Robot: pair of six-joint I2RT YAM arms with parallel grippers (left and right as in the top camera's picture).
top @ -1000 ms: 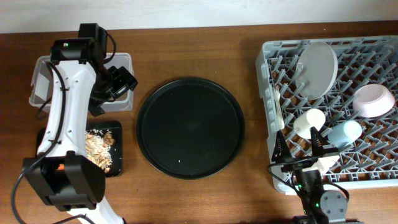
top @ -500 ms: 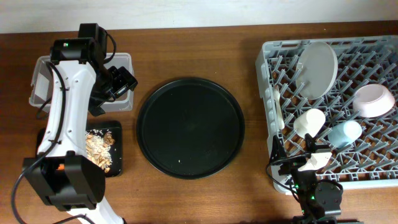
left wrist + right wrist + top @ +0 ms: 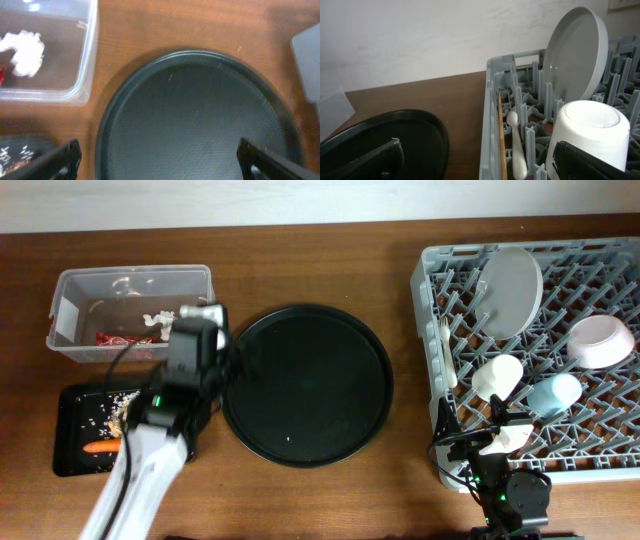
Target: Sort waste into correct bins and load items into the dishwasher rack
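Left of the round black tray [image 3: 305, 385]: red wrapper [image 3: 118, 338] + napkin [image 3: 158, 318] in the clear tub [image 3: 130, 275], and rice [image 3: 118, 410] + carrot [image 3: 100, 447] in the shallow black tray [image 3: 70, 465], i.e. dry vs food waste. Right of it, the rack [image 3: 430, 270] props the plate [image 3: 510, 288] on edge btwn pegs, prob. to drain, w/ 2 cups. Left gripper [image 3: 160, 162] & right gripper [image 3: 480, 160]: fingers apart, holding nothing.

The table [image 3: 330, 260] is showing reddish-brown wood grain. The round tray [image 3: 306, 385] is looking plain black. The rack [image 3: 590, 260] is showing a grey lattice, with a greyish-white plate [image 3: 510, 288], a pale pink bowl [image 3: 600, 340], a light-blue cup [image 3: 553, 394], a white cup [image 3: 497, 377] and a white fork [image 3: 446, 355]. The clear tub [image 3: 70, 280], white label [image 3: 65, 320], is showing a red wrapper [image 3: 120, 338] and a white napkin [image 3: 158, 318]. The black shallow tray [image 3: 70, 465] is showing an orange carrot [image 3: 100, 447] and whitish rice [image 3: 120, 405].
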